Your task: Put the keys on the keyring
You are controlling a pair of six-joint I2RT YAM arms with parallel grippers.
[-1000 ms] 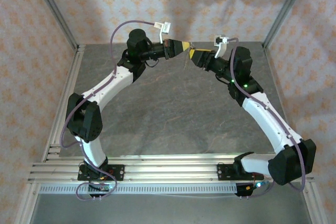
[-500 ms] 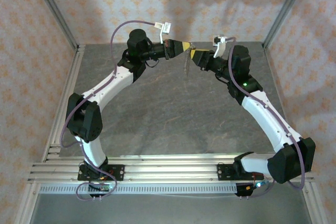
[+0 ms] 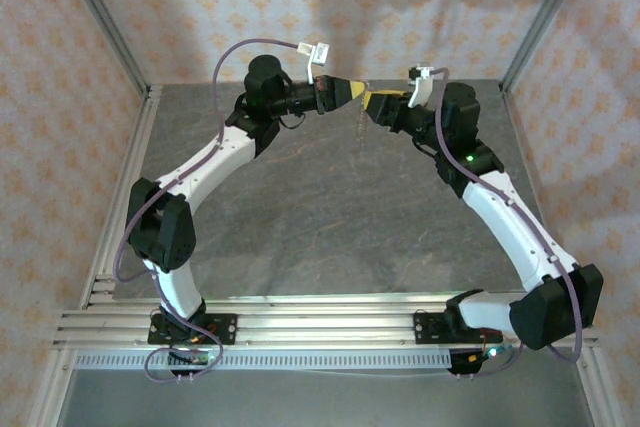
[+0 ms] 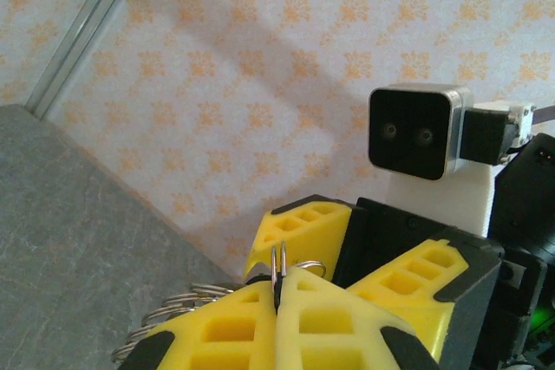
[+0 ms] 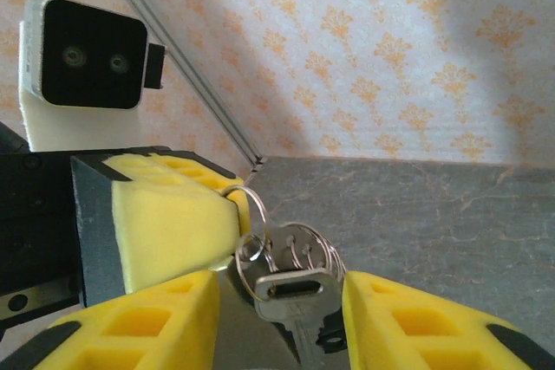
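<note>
Right wrist: key (image 5: 290,290) between parted fingers (image 5: 416,322).

Yellow left gripper (image 4: 277,288), silvery key (image 5: 291,287), grey table (image 3: 330,217)

From above, the keyring (image 3: 360,119) is only a thin pale strand hanging where the left gripper (image 3: 355,88) and right gripper (image 3: 370,99) meet, toward the far edge of the table (image 3: 300,227). It is too small there to tell ring from key or chain.

In the left wrist view the left gripper's pads (image 4: 217,335) hide most of the loop they clamp. Just a thin wire edge and a small arc show above them, and the bottom edge cuts the pads off.

In the right wrist view the key (image 5: 290,292) loses its blade to the bottom edge, as do the right gripper's fingers (image 5: 434,322). Whether they touch the key's head cannot be told. The smaller rings (image 5: 305,249) overlap too much to count.
</note>
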